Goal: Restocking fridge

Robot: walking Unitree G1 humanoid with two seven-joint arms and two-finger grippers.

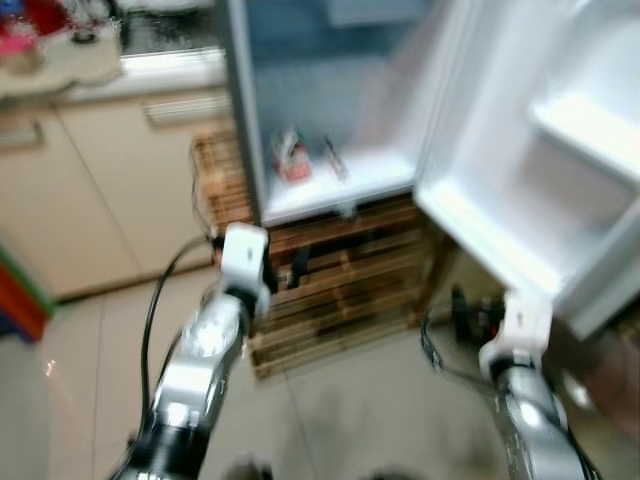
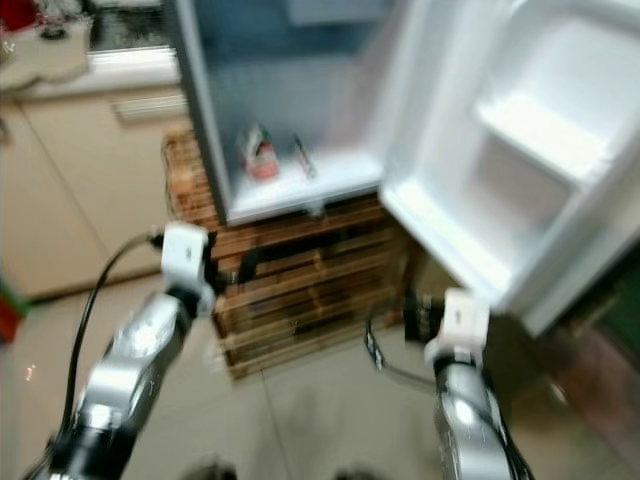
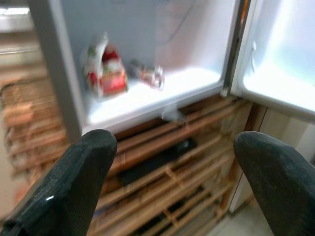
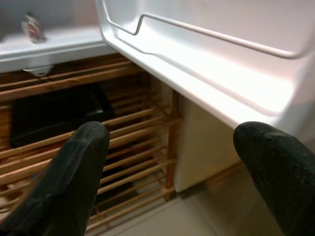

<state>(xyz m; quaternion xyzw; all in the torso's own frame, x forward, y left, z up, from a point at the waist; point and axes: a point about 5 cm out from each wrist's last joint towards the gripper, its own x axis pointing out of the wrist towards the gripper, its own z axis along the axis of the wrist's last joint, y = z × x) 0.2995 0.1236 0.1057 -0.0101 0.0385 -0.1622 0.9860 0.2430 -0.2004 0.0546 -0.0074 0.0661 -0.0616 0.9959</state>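
Note:
A small fridge [image 1: 330,190] stands open on a wooden slatted rack [image 1: 340,290]. On its bottom shelf lie a red and white packet [image 3: 104,69] and a smaller wrapped item [image 3: 147,74] beside it. The fridge door [image 1: 560,150] swings out to the right, its white door shelves bare. My left gripper [image 3: 174,147] hangs open and empty in front of the rack, below the fridge's front edge. My right gripper [image 4: 172,142] is open and empty too, low down under the bottom rim of the door [image 4: 206,78]. The head views are blurred.
Beige kitchen cabinets [image 1: 90,180] and a cluttered counter stand to the left of the fridge. A black object [image 4: 54,115] lies inside the rack. A black cable [image 1: 155,300] loops by my left arm. Pale tiled floor [image 1: 350,410] stretches in front.

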